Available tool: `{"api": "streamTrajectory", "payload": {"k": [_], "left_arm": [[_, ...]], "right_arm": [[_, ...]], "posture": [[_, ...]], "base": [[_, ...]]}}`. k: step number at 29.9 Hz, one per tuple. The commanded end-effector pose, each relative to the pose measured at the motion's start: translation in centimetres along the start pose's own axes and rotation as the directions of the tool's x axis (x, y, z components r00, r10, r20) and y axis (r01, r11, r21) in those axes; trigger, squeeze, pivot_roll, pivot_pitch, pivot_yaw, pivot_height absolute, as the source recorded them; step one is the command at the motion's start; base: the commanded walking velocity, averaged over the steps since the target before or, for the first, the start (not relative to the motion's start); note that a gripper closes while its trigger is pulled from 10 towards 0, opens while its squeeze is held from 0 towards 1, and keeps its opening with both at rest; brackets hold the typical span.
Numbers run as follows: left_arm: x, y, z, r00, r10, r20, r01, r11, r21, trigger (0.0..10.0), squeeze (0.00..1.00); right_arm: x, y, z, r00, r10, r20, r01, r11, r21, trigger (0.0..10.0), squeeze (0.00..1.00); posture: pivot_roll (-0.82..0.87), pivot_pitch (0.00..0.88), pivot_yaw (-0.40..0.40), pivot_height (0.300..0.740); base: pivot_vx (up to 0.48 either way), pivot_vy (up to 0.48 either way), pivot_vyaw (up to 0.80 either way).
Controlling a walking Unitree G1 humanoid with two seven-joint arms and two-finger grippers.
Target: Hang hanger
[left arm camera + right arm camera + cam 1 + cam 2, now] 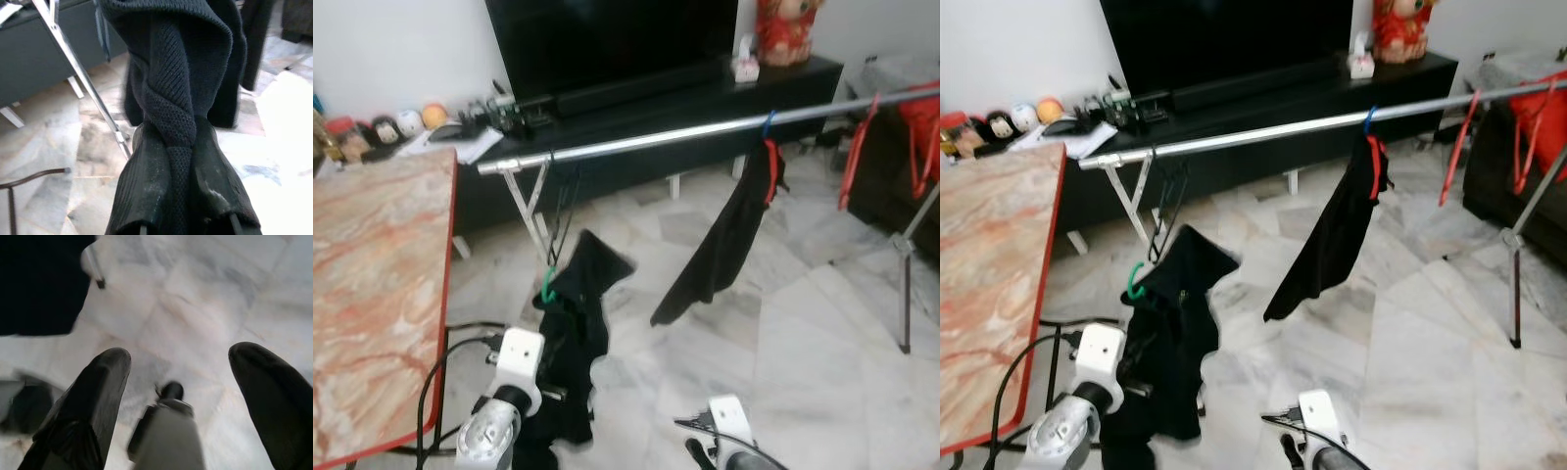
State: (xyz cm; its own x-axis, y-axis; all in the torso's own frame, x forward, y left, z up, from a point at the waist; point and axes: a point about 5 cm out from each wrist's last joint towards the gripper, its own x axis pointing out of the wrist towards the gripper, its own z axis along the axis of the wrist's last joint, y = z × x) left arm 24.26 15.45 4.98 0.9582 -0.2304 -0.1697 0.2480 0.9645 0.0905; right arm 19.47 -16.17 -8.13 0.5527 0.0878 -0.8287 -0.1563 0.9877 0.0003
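Left tool [181,161] is pinched on a dark knitted garment [576,333] that hangs from a green hanger [548,287], held low at 7 o'clock, below the near end of the silver rail [705,130]. Right tool [178,382], fingers spread, hangs over bare marble floor [803,333] at 6 o'clock. The red-edged counter [372,284] borders the 9 o'clock side; a second dark garment [729,235] hangs mid-rail at 1 o'clock, with open floor between.

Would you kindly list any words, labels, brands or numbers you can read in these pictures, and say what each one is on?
No text can be read.
The papers on the TV cabinet: print, if any, is too blurred.
The small white box by the red figure: any markings are too small to read.
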Motion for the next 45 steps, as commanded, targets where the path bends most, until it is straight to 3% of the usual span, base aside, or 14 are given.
{"api": "streamTrajectory", "payload": {"k": [1,45], "left_arm": [[0.03,0.56,0.58,1.0,0.013,0.022,-0.013,1.0,0.008,10.0,0.0],[0.14,0.51,0.91,1.0,0.013,0.014,-0.013,1.0,0.006,10.0,0.0]], "right_arm": [[0.14,0.99,0.2,1.0,0.027,0.0,-0.027,1.0,0.004,10.0,0.0],[0.18,0.91,0.63,0.999,0.029,0.019,-0.029,1.0,0.01,10.0,0.0]], "posture": [[-0.05,0.0,0.059,0.732],[-0.04,0.0,0.05,0.732]], "base": [[-0.274,0.0,0.0],[-0.274,0.0,0.0]]}}
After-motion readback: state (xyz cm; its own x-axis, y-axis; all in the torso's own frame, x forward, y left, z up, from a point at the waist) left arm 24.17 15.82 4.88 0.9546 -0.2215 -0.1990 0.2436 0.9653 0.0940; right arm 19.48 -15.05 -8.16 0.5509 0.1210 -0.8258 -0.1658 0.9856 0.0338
